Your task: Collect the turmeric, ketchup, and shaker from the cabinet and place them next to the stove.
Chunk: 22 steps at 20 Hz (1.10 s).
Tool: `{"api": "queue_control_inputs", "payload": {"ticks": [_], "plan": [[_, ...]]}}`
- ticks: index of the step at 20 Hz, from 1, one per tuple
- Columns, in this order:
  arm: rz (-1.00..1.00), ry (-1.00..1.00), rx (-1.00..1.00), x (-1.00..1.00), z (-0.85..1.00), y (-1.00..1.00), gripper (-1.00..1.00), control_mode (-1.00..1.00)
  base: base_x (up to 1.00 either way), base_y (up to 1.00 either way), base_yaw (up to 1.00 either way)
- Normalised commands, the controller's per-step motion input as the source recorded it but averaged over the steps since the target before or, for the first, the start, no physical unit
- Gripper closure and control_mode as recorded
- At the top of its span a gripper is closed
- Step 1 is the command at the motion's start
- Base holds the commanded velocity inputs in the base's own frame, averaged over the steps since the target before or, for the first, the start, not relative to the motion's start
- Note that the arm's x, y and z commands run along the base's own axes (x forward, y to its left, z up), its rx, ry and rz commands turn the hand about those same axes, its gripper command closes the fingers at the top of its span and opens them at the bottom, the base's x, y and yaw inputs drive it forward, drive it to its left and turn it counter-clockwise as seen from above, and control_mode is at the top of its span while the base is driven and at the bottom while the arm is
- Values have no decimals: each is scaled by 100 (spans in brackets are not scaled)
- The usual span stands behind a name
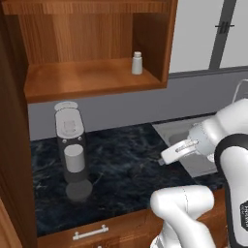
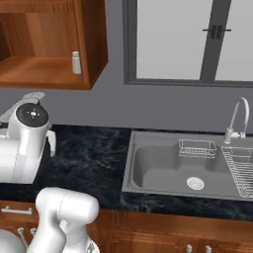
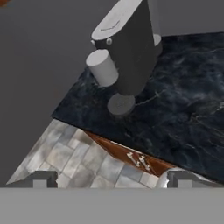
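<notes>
gripper [image 3: 109, 179] – jaws wide, empty, over the black marbled counter [image 1: 126, 164] | target – small whitish tapered shaker [image 1: 137, 63], upright at the right end of the open reddish-brown wooden cabinet [image 1: 92, 80] shelf | bearing – about 11 o'clock and well above the hand in left base view; ketchup, turmeric not seen

Both base views look down from behind onto the bench [image 1: 126, 164], sharing the cabinet [image 1: 97, 77]; the hand view sits near, tilted.
</notes>
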Motion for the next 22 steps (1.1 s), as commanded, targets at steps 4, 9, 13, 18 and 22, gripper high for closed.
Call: {"api": "queue_control_inputs", "payload": {"ticks": [4,9,13,18,22], "plan": [[-27,-9,0,0,34,41,-100,-100,0,0,0],[-33,-6,0,4,50,17,-100,-100,0,0,0],[-31,-4,0,8,55,2,-100,-100,0,0,0],[-28,-5,0,9,50,0,-100,-100,0,0,0],[-26,-12,0,14,36,2,-100,-100,0,0,0]]}}
